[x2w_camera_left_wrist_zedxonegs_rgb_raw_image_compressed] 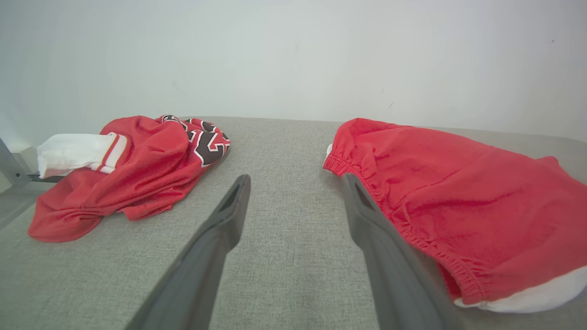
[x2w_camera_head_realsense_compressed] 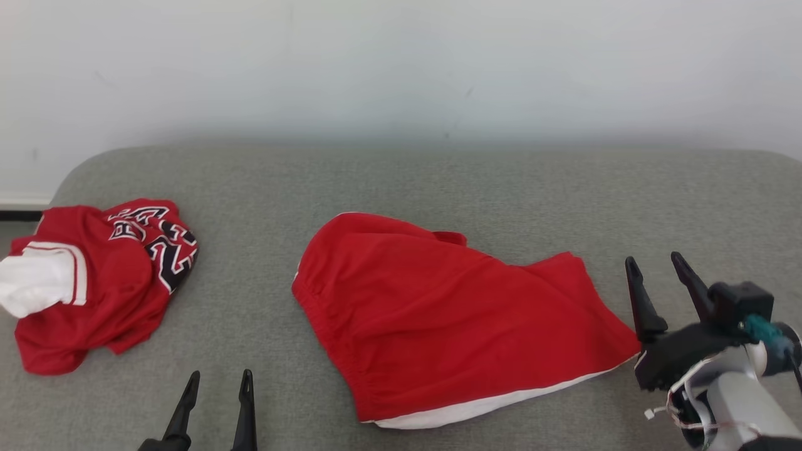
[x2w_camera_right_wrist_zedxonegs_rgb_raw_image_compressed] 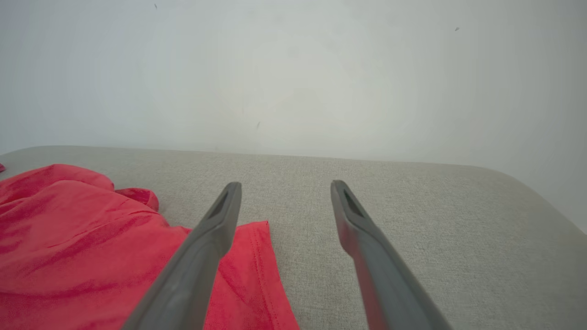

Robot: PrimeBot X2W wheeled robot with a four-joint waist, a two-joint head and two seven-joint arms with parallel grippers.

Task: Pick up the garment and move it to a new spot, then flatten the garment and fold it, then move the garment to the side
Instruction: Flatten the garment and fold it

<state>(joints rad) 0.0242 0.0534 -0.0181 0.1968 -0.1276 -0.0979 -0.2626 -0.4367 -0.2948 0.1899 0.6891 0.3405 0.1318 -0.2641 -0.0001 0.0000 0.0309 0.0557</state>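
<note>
The garment, a pair of red shorts with an elastic waistband and a white hem strip, lies loosely folded in the middle of the grey padded surface. My right gripper hovers open just past the garment's right corner, nothing between its fingers. In the right wrist view that gripper has its left finger over the garment's corner. My left gripper stands open at the front left; in its own wrist view its right finger runs beside the garment's waistband.
A crumpled red jersey with white trim and dark lettering lies at the surface's left end, also seen as the jersey in the left wrist view. A pale wall stands behind. The surface's rounded right end drops off.
</note>
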